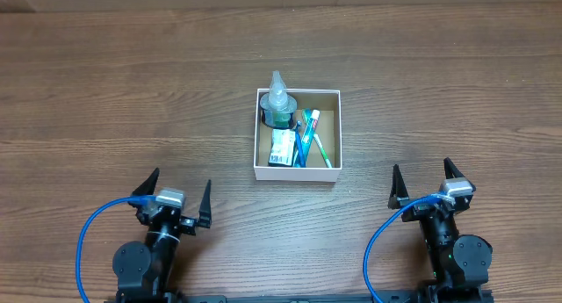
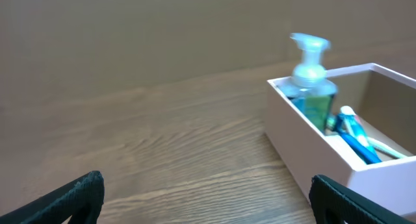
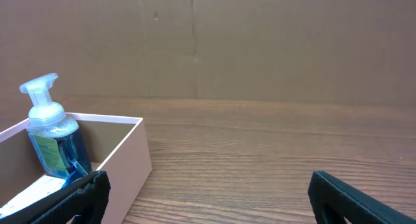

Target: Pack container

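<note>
The container (image 1: 326, 173) is a square white-walled cardboard box with a brown inside, at the middle of the table. In it stand a clear pump bottle of blue-green soap (image 1: 279, 101), a small white tube or packet (image 1: 281, 148) and toothbrushes (image 1: 309, 138). The box also shows in the left wrist view (image 2: 296, 149) at right and in the right wrist view (image 3: 123, 162) at left, each with the pump bottle (image 2: 311, 78) (image 3: 49, 130). My left gripper (image 1: 176, 196) (image 2: 208, 201) is open and empty, near the front left. My right gripper (image 1: 428, 184) (image 3: 208, 198) is open and empty, near the front right.
The wooden table (image 1: 114, 92) stretches around the box. A brown wall stands behind it in the right wrist view (image 3: 260, 42). Blue cables (image 1: 88, 237) loop beside each arm base at the front edge.
</note>
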`<state>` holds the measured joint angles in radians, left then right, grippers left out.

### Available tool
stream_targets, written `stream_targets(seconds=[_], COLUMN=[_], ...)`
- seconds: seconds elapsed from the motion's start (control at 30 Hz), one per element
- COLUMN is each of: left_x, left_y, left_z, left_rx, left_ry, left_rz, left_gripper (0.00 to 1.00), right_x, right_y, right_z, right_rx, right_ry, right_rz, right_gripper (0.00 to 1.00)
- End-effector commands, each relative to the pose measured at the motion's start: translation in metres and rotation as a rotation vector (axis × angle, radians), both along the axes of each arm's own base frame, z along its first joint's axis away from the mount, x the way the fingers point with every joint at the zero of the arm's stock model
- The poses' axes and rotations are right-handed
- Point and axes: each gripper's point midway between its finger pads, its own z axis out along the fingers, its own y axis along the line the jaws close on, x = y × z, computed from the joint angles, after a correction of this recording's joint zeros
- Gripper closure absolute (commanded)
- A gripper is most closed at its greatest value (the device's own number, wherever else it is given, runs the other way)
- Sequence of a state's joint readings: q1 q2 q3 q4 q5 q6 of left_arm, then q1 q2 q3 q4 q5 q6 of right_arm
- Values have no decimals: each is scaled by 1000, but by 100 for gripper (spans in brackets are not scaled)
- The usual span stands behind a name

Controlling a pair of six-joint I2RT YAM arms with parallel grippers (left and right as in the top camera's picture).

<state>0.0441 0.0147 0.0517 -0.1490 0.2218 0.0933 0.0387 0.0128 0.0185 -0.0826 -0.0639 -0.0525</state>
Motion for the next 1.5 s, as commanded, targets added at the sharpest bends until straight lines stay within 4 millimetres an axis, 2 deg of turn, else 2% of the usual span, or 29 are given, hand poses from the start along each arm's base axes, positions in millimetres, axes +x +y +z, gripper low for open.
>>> stream_targets(seconds=[0.0,0.2,1.47], left_x=[2,3,3], left_y=[15,31,32], left_z=[-2,-3,-4], left_rx=[-75,-205,-205], left_ry=[7,19,20], left_rz=[93,203,204], left_gripper=[0,0,0], right_x=[0,0,0], right_y=[-1,-1,-1], right_z=[-2,-2,-2], right_rx=[-4,-4,-4], right_ry=[-5,-5,-5], right_rz=[-1,-1,-1], right_gripper=[0,0,0])
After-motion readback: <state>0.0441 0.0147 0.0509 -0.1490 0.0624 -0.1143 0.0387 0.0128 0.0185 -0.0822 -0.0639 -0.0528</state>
